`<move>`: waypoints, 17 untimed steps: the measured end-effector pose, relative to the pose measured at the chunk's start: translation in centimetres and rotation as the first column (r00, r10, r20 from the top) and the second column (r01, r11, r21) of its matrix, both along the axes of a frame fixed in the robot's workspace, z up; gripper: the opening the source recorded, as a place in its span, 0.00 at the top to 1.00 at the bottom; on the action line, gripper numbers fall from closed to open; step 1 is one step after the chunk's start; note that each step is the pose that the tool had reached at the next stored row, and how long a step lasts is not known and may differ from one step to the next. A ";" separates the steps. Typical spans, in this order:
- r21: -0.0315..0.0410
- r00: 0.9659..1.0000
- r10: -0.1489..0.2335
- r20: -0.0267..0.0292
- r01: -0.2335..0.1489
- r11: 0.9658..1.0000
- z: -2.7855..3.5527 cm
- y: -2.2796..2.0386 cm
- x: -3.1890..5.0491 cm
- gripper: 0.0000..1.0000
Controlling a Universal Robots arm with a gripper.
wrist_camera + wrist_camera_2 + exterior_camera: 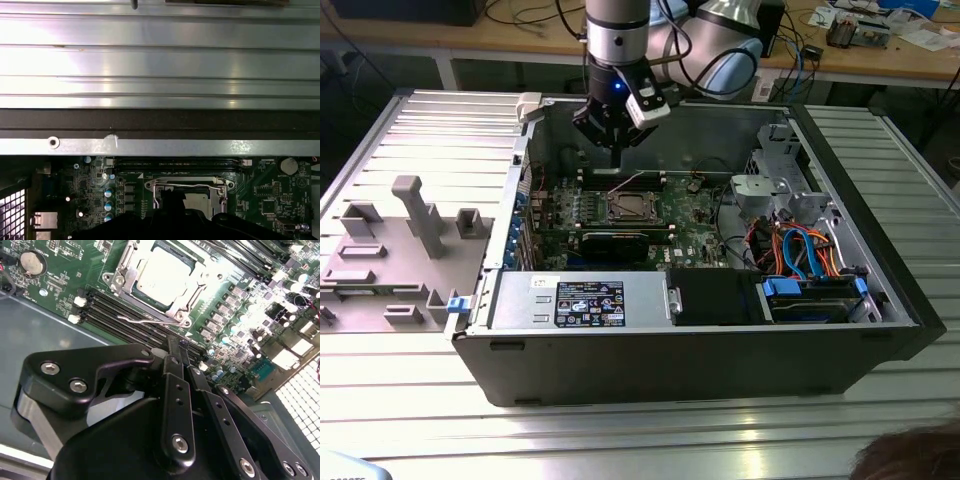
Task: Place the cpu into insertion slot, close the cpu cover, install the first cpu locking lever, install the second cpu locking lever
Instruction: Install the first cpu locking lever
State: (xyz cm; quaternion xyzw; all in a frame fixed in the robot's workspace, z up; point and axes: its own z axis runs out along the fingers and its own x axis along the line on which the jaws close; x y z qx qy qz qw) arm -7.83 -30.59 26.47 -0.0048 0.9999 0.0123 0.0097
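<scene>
The cpu lies flat in the insertion slot on the green board, its silvery top showing. The cpu cover lies down around it as a silver frame. One thin wire lever slants up from the socket's corner over the memory slots; it is not latched. In the first wrist view the socket and a wire lever show just past the fingers. My gripper hangs above the board, a little behind the socket, fingers together with nothing between them.
The case's rear wall stands close behind the gripper. A black expansion card lies in front of the socket, and the power supply sits nearer still. Drive cage and cables fill the exterior view's right. A grey fixture tray lies outside the case.
</scene>
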 end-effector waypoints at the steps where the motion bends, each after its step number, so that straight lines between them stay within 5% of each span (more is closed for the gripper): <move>1: 0.000 1.000 0.000 0.000 0.000 1.000 0.00 0.00 0.09 0.89; 8: 0.000 1.000 0.000 -0.003 0.000 1.000 -0.14 0.00 1.00 0.89; 17: 0.001 0.999 0.036 -0.005 -0.036 0.999 -2.36 0.38 0.77 0.89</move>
